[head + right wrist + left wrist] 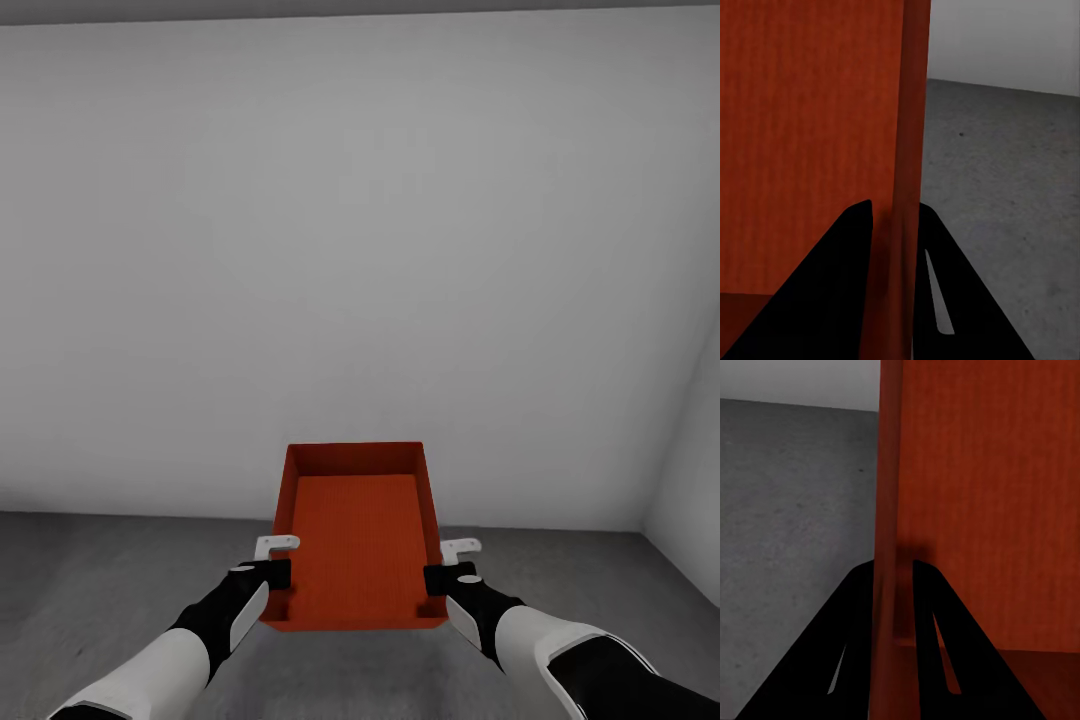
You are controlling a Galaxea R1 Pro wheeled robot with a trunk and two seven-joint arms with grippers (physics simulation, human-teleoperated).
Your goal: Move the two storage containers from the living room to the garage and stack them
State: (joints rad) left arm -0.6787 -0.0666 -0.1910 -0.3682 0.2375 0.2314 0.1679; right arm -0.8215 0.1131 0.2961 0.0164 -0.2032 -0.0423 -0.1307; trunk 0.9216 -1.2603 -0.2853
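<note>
Storage container (357, 535), red-orange and open on top, is held in the air in front of the robot, above the dark grey floor (110, 570) and near a plain white wall (330, 250). Left gripper (894, 577) is closed on its left wall, one finger on each side. Right gripper (895, 217) clamps its right wall the same way

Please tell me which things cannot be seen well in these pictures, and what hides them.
- Head view: the underside of the storage container, hidden by its own body.
- Head view: the floor under the container, covered by it.
- Left wrist view: the left hand tips' contact, blocked by the wall.
- Right wrist view: the right hand, likewise.
</note>
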